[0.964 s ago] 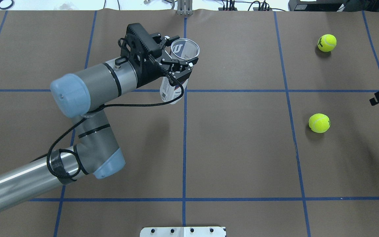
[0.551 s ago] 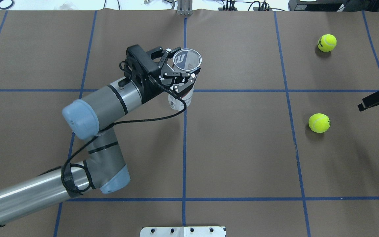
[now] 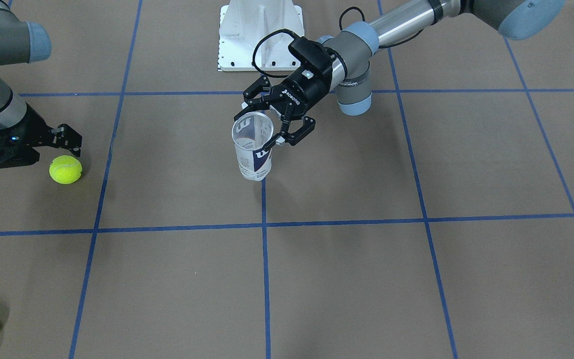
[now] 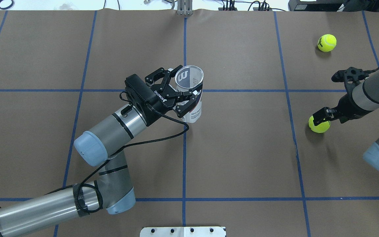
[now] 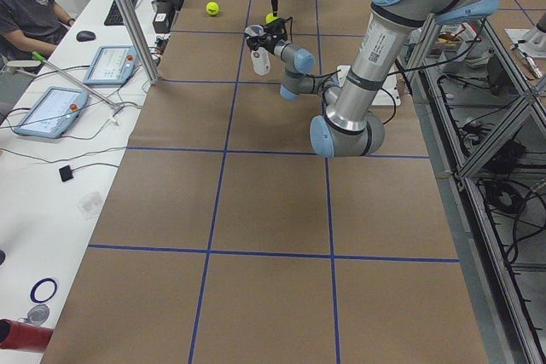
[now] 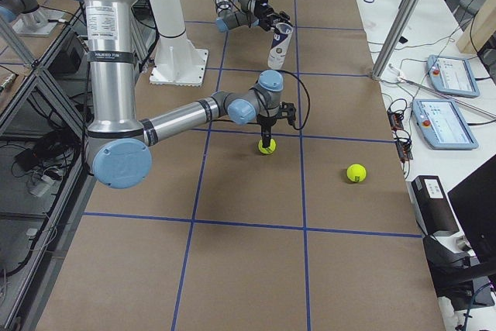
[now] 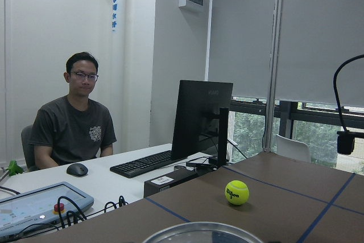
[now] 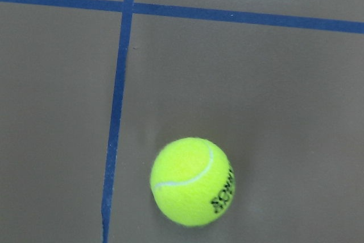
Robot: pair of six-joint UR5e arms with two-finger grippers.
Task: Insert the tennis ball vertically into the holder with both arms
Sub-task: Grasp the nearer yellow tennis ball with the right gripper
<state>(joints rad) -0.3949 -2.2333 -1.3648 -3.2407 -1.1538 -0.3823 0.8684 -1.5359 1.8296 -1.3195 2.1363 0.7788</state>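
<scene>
The holder (image 4: pixel 192 105), a clear can with a silver rim and a white W, is held about upright in the air near the table's centre line. It also shows in the front view (image 3: pixel 253 152). My left gripper (image 4: pixel 185 88) is shut on it just below the rim. A yellow tennis ball (image 4: pixel 319 125) lies at the right and shows in the right wrist view (image 8: pixel 192 180). My right gripper (image 4: pixel 321 116) hangs just over this ball, jaws apart and empty. In the front view the right gripper (image 3: pixel 70 139) is above the ball (image 3: pixel 65 169).
A second tennis ball (image 4: pixel 327 42) lies at the far right corner and shows in the left wrist view (image 7: pixel 236 192). The white pedestal base (image 3: pixel 259 35) stands at the robot's edge. A seated person (image 7: pixel 74 118) and desk gear are beyond the table's far edge.
My left arm has carried the holder toward the robot and slightly right. My right arm has come in from the right edge to over the nearer ball.
</scene>
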